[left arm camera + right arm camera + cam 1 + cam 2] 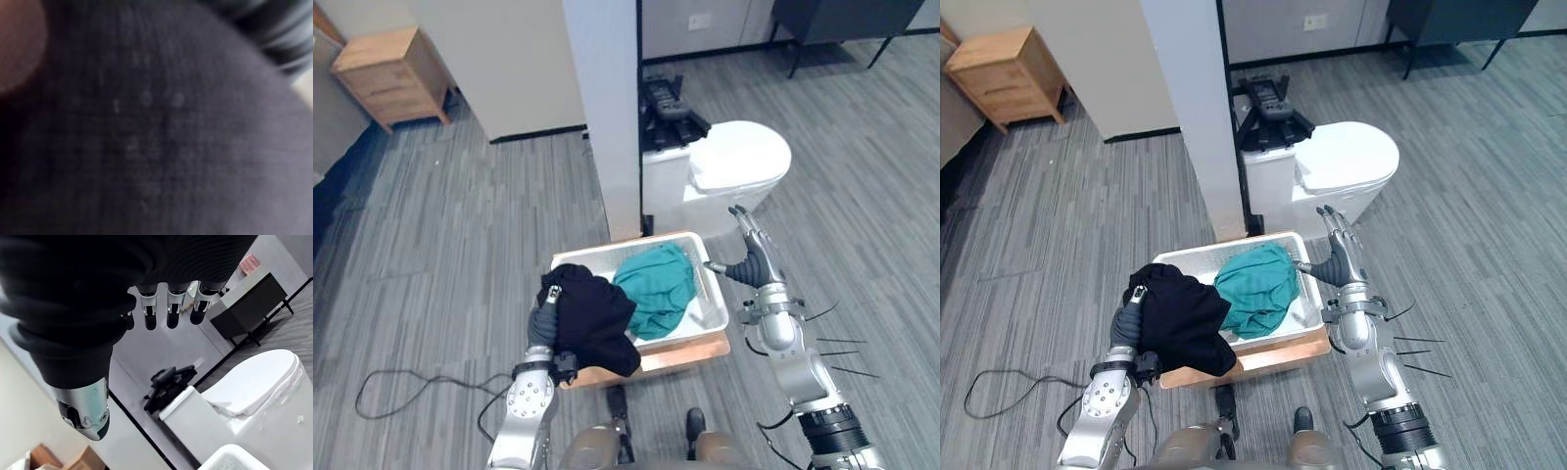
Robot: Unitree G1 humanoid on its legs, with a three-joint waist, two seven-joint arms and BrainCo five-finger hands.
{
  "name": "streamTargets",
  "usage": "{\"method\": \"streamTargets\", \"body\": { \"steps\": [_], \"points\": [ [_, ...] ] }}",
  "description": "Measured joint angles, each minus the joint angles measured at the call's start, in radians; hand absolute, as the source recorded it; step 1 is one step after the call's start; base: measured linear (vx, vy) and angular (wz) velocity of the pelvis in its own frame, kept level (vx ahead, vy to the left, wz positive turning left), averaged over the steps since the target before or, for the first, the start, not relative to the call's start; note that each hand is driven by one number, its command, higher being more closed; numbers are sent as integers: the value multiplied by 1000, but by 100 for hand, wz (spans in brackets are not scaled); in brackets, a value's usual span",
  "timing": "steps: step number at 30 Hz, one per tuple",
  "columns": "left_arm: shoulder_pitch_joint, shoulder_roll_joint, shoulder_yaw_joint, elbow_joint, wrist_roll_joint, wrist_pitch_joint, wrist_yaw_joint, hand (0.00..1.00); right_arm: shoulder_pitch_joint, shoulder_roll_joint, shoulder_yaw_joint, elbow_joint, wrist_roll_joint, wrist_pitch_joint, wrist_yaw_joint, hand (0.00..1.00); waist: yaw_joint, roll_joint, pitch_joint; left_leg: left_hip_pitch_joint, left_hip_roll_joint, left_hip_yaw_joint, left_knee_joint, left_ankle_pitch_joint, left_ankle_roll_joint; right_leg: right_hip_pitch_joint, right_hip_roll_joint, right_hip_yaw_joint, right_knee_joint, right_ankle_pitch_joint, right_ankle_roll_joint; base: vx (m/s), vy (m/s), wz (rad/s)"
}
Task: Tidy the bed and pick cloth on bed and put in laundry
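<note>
Basket [709,307], one green cloth [656,286] inside, one black cloth [597,321]

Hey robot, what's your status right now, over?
Left hand buried in black cloth over basket corner. Right hand open beside basket. Teal cloth inside. Nothing in the way.

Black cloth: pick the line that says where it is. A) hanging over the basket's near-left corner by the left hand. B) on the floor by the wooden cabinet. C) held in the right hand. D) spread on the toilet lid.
A: the black cloth hangs over the basket's near-left corner against the left hand; the right hand is open and empty beside the basket.
</note>
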Motion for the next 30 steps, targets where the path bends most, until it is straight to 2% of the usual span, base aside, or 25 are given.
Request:
{"method": "streamTargets", "body": {
  "steps": [6,8,12,16,20,21,25,30],
  "points": [
    [-81,0,48,7,30,3,79,100,71,37,-26,-6,31,2,1,0,-7,1,-3,-1,11,41,0,-10,-4,-11,5,28,-22,12,-9,-49,21,-22],
    [-128,2,46,30,77,10,113,100,84,42,-33,-6,38,8,1,0,-16,3,-4,-32,12,41,0,-9,-5,-41,6,29,-23,18,-9,-65,33,-4],
    [-200,4,46,145,158,37,141,100,103,65,-33,-6,39,19,1,0,-38,3,-4,-92,12,47,0,-3,-12,-99,6,35,-22,38,-7,-32,29,-5],
    [-270,9,35,262,196,47,177,100,101,66,-23,-5,49,19,-5,0,-37,3,2,-160,13,51,0,4,-21,-170,5,51,-24,77,-13,-14,18,-11],
    [-398,32,10,397,225,70,222,100,66,62,12,-4,75,19,-25,0,-40,-3,72,-212,16,50,0,7,-25,-224,8,55,-26,98,-16,-19,0,-4],
    [-428,35,1,424,240,78,227,0,54,62,17,-4,76,19,-28,0,-41,-4,87,-229,16,51,0,8,-27,-242,8,57,-25,102,-14,-30,-1,-6],
    [-501,35,-4,505,268,89,264,0,15,75,26,25,76,20,-47,0,-46,-17,135,-254,17,53,0,28,-27,-269,8,61,-25,108,-9,2,6,-6],
    [-512,42,-4,525,329,106,301,0,17,85,26,44,78,21,-68,0,-46,-21,139,-245,14,67,3,32,-21,-264,5,71,-26,109,-1,81,9,-6]
  ]
}}
